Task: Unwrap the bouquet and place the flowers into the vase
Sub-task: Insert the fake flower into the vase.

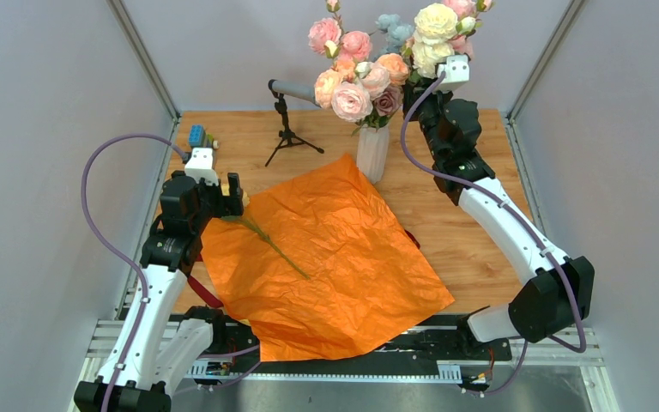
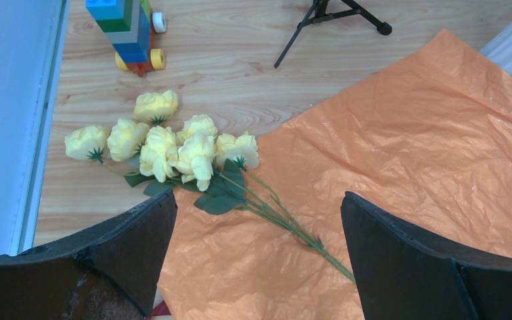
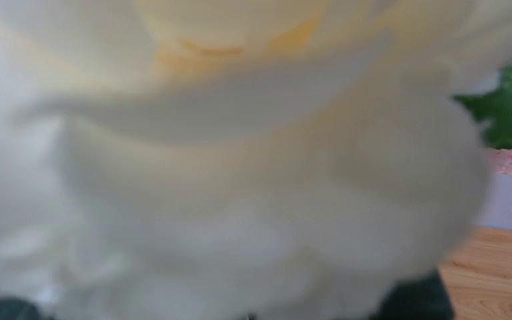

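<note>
Wrapping undone: at centre of the overhead frame, orange paper [image 1: 335,257] spread flat on the table [image 1: 472,249], leaving the stems free for picking one bunch at a time. At upper centre, the vase [image 1: 372,150], upright just off the sheet's far corner, loaded with pink and peach flowers [image 1: 356,81]. At upper right, right gripper [image 1: 412,90] nearly closed, apparently on the stems of cream roses [image 1: 435,34] held high beside that bunch, likely already in the vase and just being let go; wrist view filled by one blurred bloom. At left, left gripper [image 2: 259,207] released wide above yellow roses [image 2: 167,143] lying across the paper's left edge, seemingly lined up for the next pick. Behind, a microphone stand [image 1: 287,129] and toy blocks [image 2: 130,30].
</note>
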Tool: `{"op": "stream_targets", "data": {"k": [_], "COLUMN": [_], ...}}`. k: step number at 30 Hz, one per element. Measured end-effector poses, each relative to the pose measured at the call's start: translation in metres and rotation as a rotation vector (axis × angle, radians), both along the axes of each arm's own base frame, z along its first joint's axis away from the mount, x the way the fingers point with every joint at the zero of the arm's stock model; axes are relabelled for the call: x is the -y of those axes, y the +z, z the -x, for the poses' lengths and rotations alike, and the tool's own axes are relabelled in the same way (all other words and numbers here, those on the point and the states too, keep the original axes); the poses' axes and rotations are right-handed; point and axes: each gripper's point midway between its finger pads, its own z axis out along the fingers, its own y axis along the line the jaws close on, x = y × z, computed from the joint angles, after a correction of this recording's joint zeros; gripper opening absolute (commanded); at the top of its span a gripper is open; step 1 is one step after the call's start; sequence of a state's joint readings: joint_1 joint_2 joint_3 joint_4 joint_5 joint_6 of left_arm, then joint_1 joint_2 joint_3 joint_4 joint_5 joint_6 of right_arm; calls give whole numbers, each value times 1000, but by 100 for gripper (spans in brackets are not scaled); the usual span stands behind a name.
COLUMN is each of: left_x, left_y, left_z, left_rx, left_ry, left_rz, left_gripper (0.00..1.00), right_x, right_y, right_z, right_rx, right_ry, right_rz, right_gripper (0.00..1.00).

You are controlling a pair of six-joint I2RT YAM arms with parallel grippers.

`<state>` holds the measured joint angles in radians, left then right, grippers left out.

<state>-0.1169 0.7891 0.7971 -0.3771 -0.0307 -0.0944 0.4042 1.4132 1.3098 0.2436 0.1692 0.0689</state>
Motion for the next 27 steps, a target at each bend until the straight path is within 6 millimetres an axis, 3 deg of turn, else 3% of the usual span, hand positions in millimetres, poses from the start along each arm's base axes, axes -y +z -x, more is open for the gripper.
{"op": "stream_targets", "data": {"k": [6, 12, 21, 27], "left_x": [0, 0, 0, 0], "left_y": [0, 0, 0, 0], "left_z": [0, 0, 0, 0], "left_rx": [0, -1, -1, 0], "left_ry": [0, 0, 0, 2], "left_rz": [0, 0, 0, -1], "left_gripper": [100, 100, 100, 100], "right_x": [-1, -1, 6, 10], "right_y": [-5, -28, -36, -46], "right_z": [0, 1, 16, 30], "right_rx": [-15, -64, -78, -94], "right_ry": [3, 4, 6, 20], "right_rz": [7, 29, 49, 71], "right_gripper": [22, 33, 49, 76]}}
